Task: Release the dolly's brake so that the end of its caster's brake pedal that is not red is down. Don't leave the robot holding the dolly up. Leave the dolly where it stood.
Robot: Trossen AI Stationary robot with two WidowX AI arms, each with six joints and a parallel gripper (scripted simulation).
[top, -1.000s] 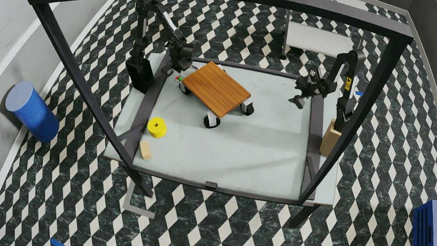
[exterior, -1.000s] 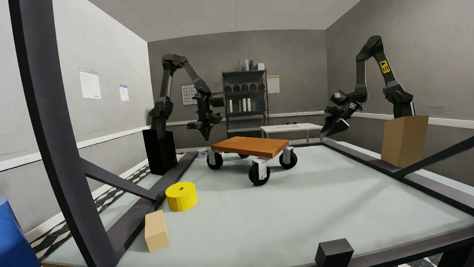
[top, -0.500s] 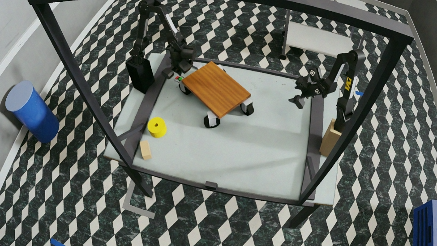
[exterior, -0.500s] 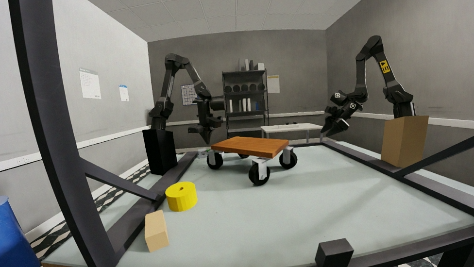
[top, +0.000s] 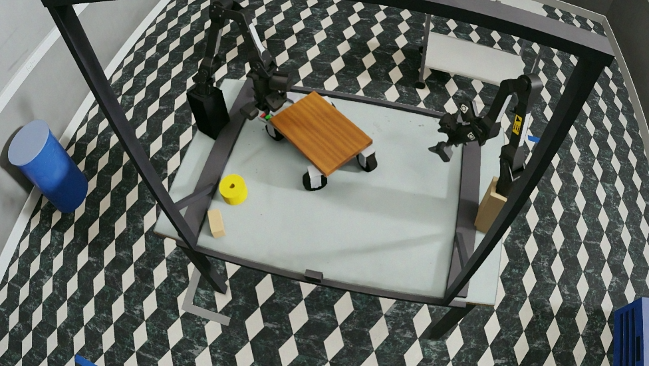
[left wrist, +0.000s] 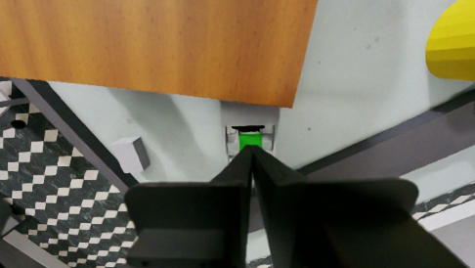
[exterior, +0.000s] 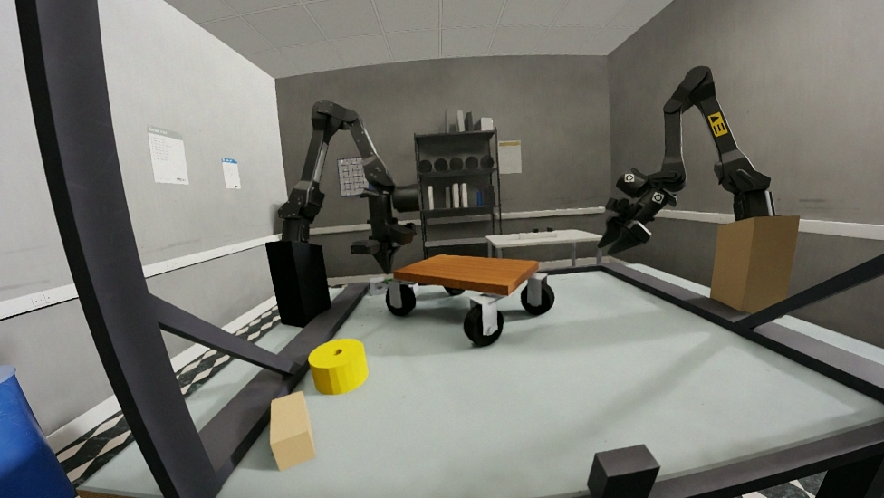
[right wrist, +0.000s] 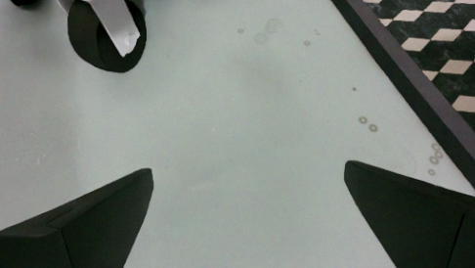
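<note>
When viewed from above and taken from left to right, first one blue drum [top: 54, 166] [exterior: 31, 439], on the floor, well apart from both sets of jaws. Next, on the worktop [top: 340, 217] [exterior: 494, 396] [left wrist: 342, 122] [right wrist: 244, 98], one pale wooden block [top: 216, 222] [exterior: 291, 433] and one yellow cylinder [top: 233, 190] [exterior: 339, 374] [left wrist: 454, 44], both nearer to the left jaws than to the right. Then one left gripper [top: 264, 112] [exterior: 386, 270] [left wrist: 251, 151], pointing downward, with jaws closed on nothing. Just at those jaws, one brake pedal [top: 266, 116] [exterior: 388, 281] [left wrist: 250, 140], green end toward the dolly, red end outward; impossible to tell which end is down, or whether touched by the tips.

Beside the left jaws, one dolly [top: 321, 132] [exterior: 466, 272] [left wrist: 156, 49] [right wrist: 114, 24], standing on four casters [top: 314, 179] [exterior: 482, 324] [right wrist: 107, 44], not gripped. Long axis slanting from the pedal side, near the left jaws, down and rightward across the overhead view; pedal pointing out from the left corner. Last, one right gripper [top: 438, 138] [exterior: 612, 244] [right wrist: 248, 168], well apart from the dolly, with jaws wide open and holding nothing.
</note>
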